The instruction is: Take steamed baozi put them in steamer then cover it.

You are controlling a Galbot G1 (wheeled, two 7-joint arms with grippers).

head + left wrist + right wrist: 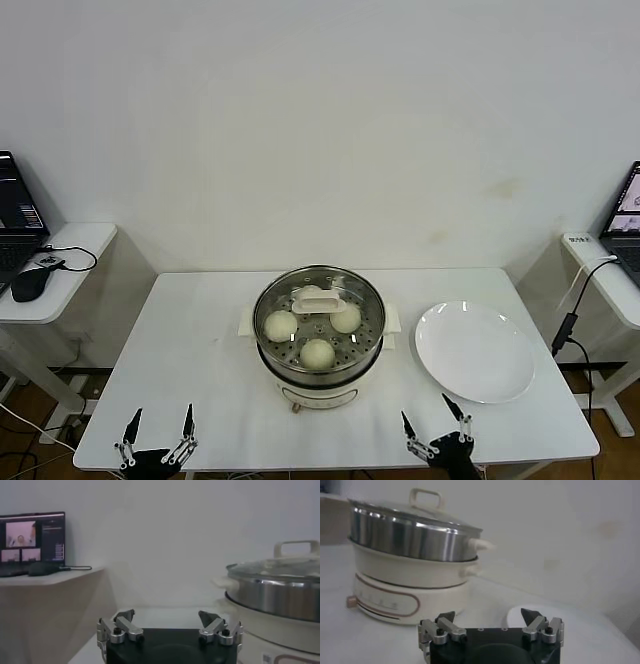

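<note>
White wall and a white table fill the head view, with side desks at the left and right edges. At lower left of the frame the left gripper hangs at the table's near edge, jaws spread and holding nothing. At centre the steamer stands with the cover seated on it; through the glass three baozi show clearly and a fourth seems to sit half hidden under the handle. Right of the steamer lies a bare plate. At lower right the right gripper moves through the air apart from everything, jaws likewise wide and empty. By the look of things the task is finished or nearly so. What remains at risk: an arm swinging inward from either corner could strike the steamer's side handle or the lid's bar handle and knock the glass askew, and the right arm could clip the plate beside it.
</note>
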